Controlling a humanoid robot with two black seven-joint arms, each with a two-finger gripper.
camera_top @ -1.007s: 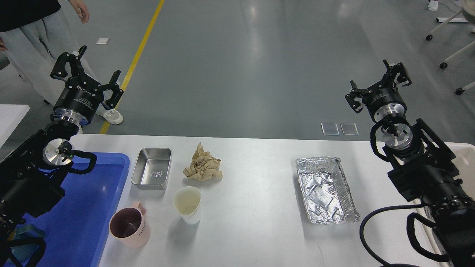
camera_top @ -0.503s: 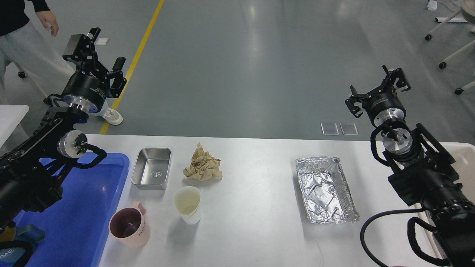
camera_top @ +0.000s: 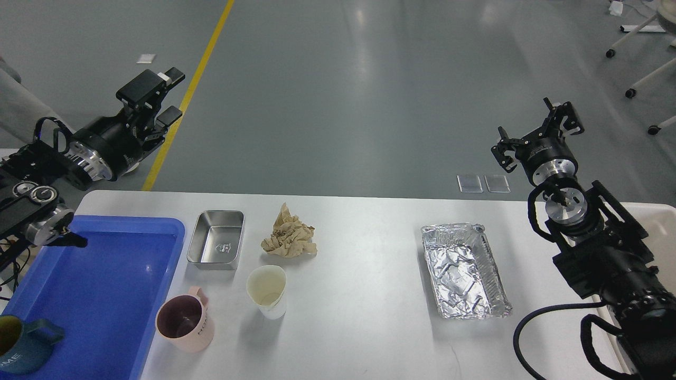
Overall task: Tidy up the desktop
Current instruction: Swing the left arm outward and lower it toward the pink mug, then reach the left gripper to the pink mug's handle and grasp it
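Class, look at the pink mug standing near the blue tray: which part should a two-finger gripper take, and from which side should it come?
Probably the rim, from above. The pink mug stands upright with its mouth open, so one finger can go inside the wall and one outside. Its handle points away toward the steel tin, and the tray crowds its left, so a side approach looks tighter. The left gripper is nearer.

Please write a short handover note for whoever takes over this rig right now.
Left pincer: raised beyond the table's far left corner, fingers wide apart, holding nothing.
Right pincer: open, empty, raised off the far right edge.
Desktop: steel tin, crumpled paper, paper cup, pink mug and foil tray all sit loose on it.
Blue tray: holds one blue mug.
Done: apparently that mug only. Left: the other five things.
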